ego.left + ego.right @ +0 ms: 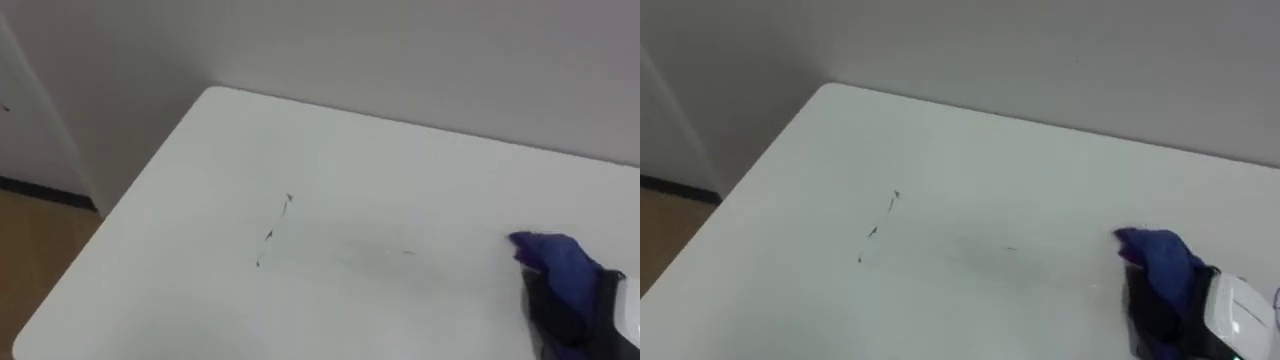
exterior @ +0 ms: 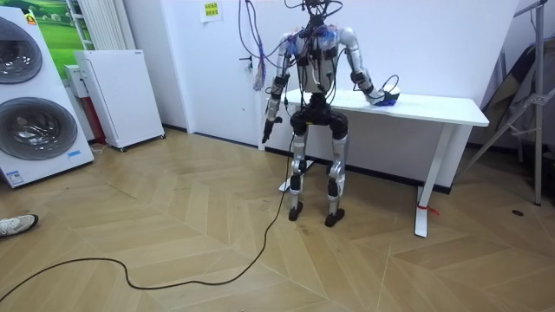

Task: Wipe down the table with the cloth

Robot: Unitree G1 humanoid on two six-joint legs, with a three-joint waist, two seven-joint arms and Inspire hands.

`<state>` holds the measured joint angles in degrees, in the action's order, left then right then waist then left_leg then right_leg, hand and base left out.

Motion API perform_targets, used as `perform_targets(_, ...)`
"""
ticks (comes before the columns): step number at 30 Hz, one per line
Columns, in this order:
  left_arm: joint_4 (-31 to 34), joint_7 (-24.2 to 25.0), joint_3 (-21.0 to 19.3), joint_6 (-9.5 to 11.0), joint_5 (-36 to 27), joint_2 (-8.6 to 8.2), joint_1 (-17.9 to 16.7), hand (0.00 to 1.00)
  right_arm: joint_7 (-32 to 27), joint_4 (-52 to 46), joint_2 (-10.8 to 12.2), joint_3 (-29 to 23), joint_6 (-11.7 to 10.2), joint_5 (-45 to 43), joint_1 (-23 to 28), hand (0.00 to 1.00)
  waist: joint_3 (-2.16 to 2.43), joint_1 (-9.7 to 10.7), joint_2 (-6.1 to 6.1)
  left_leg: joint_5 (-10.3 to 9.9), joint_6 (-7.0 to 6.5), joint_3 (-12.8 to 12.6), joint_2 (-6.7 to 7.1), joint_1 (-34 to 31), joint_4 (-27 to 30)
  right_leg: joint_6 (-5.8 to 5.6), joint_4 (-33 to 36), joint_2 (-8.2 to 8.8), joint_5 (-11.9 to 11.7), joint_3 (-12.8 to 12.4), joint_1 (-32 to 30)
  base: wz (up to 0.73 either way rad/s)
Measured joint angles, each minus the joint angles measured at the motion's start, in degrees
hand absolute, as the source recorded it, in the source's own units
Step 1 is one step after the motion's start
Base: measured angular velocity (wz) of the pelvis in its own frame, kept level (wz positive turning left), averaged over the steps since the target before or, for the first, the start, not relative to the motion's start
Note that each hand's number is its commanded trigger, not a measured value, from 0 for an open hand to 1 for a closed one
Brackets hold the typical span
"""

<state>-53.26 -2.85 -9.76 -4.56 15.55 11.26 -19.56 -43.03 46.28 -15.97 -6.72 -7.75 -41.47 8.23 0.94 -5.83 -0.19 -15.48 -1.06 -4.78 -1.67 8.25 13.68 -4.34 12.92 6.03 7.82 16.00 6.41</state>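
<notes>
Left eye view: the blue cloth (image 1: pixel 558 260) sits at the right near side of the table (image 1: pixel 400 160), bunched over the right robot hand (image 1: pixel 565 320); its grip cannot be told. The dark marks (image 1: pixel 272 230) lie well apart from it, toward the left. Risk: a loose hold would let the cloth slip off mid-stroke, and a short reach would leave the marks unwiped. Room view adds the robot's stance at the table's end, with the left robot hand (image 2: pixel 266 134) hanging at its side, state unreadable.
</notes>
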Motion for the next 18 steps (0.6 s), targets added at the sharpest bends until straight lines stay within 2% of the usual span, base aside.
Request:
perform_targets(1, -0.89, -0.49, 1.63, 0.00, -0.19, -0.35, 0.82, 0.00, 0.12, -0.30, 0.39, 1.16, 2.27, 0.13, -1.76, 1.00, -0.07, -1.32, 1.03, -0.94, -0.13, -0.59, -0.63, 0.01, 1.59, 0.11, 2.40, 0.08, 0.00, 0.73, -1.33, -0.73)
perform_targets(2, -1.42, -0.66, 2.38, 0.11, -0.25, -0.41, 1.20, 0.00, 0.53, -0.51, 0.90, 1.90, 3.46, 0.15, -2.68, 1.00, -0.16, -2.07, 1.49, -1.32, -0.24, -0.73, -0.83, 0.01, 2.29, 0.34, 3.52, 0.28, 0.03, 1.65, -1.95, -0.87)
perform_targets(4, -4.42, -1.40, 5.44, 0.08, -0.45, -0.50, 3.85, 0.00, 3.77, -2.92, 2.04, 7.11, 7.91, 0.13, -6.83, 1.00, -0.56, -4.85, 2.37, -3.05, -0.68, -1.80, -1.11, -1.57, 5.68, 1.78, 7.95, 1.67, -0.13, 4.90, -5.63, -0.85)
perform_targets(5, -5.42, -1.46, 5.78, 0.10, -0.45, -0.48, 4.72, 0.00, 5.13, -3.95, 2.77, 8.75, 8.86, -0.04, -7.84, 1.00, -0.69, -5.36, 2.38, -3.35, -0.98, -1.91, -1.19, -2.00, 6.20, 2.03, 8.84, 2.05, -0.29, 5.55, -6.52, -0.62)
perform_targets(6, -7.13, -1.52, 6.48, 0.06, -0.41, -0.22, 6.76, 0.00, 7.64, -5.44, 4.81, 12.62, 10.00, -0.75, -10.19, 1.00, -0.83, -6.36, 2.43, -3.61, -1.08, -2.49, -1.77, -3.17, 7.35, 2.13, 10.90, 2.54, -0.50, 6.31, -8.40, -0.44)
perform_targets(7, -7.38, -1.51, 7.01, 0.15, -0.33, -0.11, 8.58, 0.00, 9.68, -6.60, 6.95, 16.45, 11.16, -1.78, -12.82, 1.00, -1.07, -8.66, 2.41, -3.73, -0.83, -3.28, -2.79, -4.56, 8.52, 1.75, 14.33, 3.00, -0.64, 6.07, -11.05, -0.34)
perform_targets(8, -7.42, -1.49, 7.34, 0.37, -0.28, -0.04, 9.45, 0.00, 10.77, -6.62, 7.81, 18.55, 11.65, -2.39, -14.53, 1.00, -1.19, -9.76, 2.44, -3.81, -0.63, -3.28, -3.27, -5.32, 9.19, 1.74, 16.99, 3.74, -0.39, 6.00, -12.49, -0.08)
perform_targets(9, -7.76, -1.42, 7.77, 1.41, -0.35, 0.25, 11.24, 0.00, 13.54, -6.61, 8.95, 21.81, 11.97, -4.65, -17.98, 1.00, -1.50, -11.74, 2.23, -3.82, -0.08, -3.06, -3.94, -6.70, 10.21, 1.10, 20.95, 6.42, 1.02, 5.00, -14.53, 0.18)
perform_targets(10, -8.02, -1.40, 7.86, 2.43, -0.47, 0.57, 12.50, 0.00, 16.10, -6.46, 10.11, 24.84, 11.39, -6.59, -21.59, 1.00, -1.88, -13.41, 1.80, -3.63, 0.82, -2.61, -4.28, -7.75, 10.55, 0.55, 21.46, 9.23, 2.13, 2.95, -15.23, 0.25)
perform_targets(11, -8.02, -1.40, 7.92, 2.63, -0.45, 0.73, 12.88, 0.00, 16.95, -6.45, 10.21, 26.37, 10.77, -7.11, -23.34, 1.00, -2.06, -14.37, 1.82, -3.39, 1.53, -2.11, -4.61, -8.25, 10.70, 0.57, 20.70, 10.21, 2.23, 1.82, -15.39, 0.39)
perform_targets(12, -7.96, -1.27, 8.09, 2.67, -0.46, 1.06, 13.35, 0.00, 17.67, -6.33, 10.21, 28.09, 9.49, -8.08, -26.23, 1.00, -2.08, -15.42, 1.68, -2.87, 2.75, 0.24, -4.93, -9.82, 10.85, 0.46, 17.86, 11.78, 2.15, -0.67, -15.34, 0.72)
perform_targets(13, -7.14, -0.91, 8.29, 2.34, -0.26, 1.02, 13.36, 0.00, 17.63, -5.31, 10.18, 28.02, 8.61, -8.02, -28.41, 1.00, -2.02, -15.63, 1.39, -2.24, 3.83, 2.52, -5.60, -11.69, 10.92, -0.05, 13.79, 12.78, 1.39, -2.01, -14.81, 0.89)
perform_targets(14, -6.68, -0.67, 8.42, 2.29, -0.33, 1.55, 13.25, 0.00, 17.52, -4.32, 10.17, 27.88, 8.50, -7.98, -28.90, 1.00, -1.93, -15.54, 1.05, -1.83, 4.52, 3.92, -5.84, -12.30, 10.73, -0.41, 11.32, 13.33, 0.67, -1.70, -14.20, 1.07)
perform_targets(15, -6.25, -0.25, 8.63, 2.05, -0.34, 2.21, 13.20, 0.00, 17.54, -2.74, 9.85, 27.20, 8.13, -7.92, -29.30, 1.00, -1.88, -15.17, 0.79, -1.27, 5.98, 6.38, -6.74, -13.18, 10.48, -0.61, 7.11, 13.92, -1.33, -1.05, -12.74, 1.09)
perform_targets(16, -6.24, -0.17, 8.75, 1.84, -0.26, 2.72, 13.10, 0.00, 16.62, -2.66, 9.85, 25.10, 5.96, -6.97, -27.74, 1.00, -1.77, -14.29, 0.26, -1.02, 7.90, 8.64, -7.68, -13.25, 10.09, -0.84, 5.14, 13.86, -3.29, -0.17, -11.88, 1.00)
perform_targets(17, -6.19, -0.18, 8.71, 1.74, -0.35, 2.95, 13.04, 0.00, 16.03, -2.65, 9.86, 24.39, 5.07, -6.94, -27.14, 1.00, -1.70, -14.03, -0.32, -0.93, 8.94, 9.00, -8.27, -13.02, 9.95, -1.07, 4.99, 13.70, -4.76, 0.01, -11.91, 0.72)
perform_targets(18, -5.96, -0.34, 8.13, 1.61, -0.42, 2.97, 12.38, 0.00, 15.02, -2.56, 9.71, 23.04, 3.20, -6.61, -25.51, 1.00, -1.64, -13.56, 0.13, -1.07, 11.06, 9.06, -10.16, -11.85, 9.83, -6.22, 6.42, 12.44, -3.39, 1.45, -11.27, 0.24)
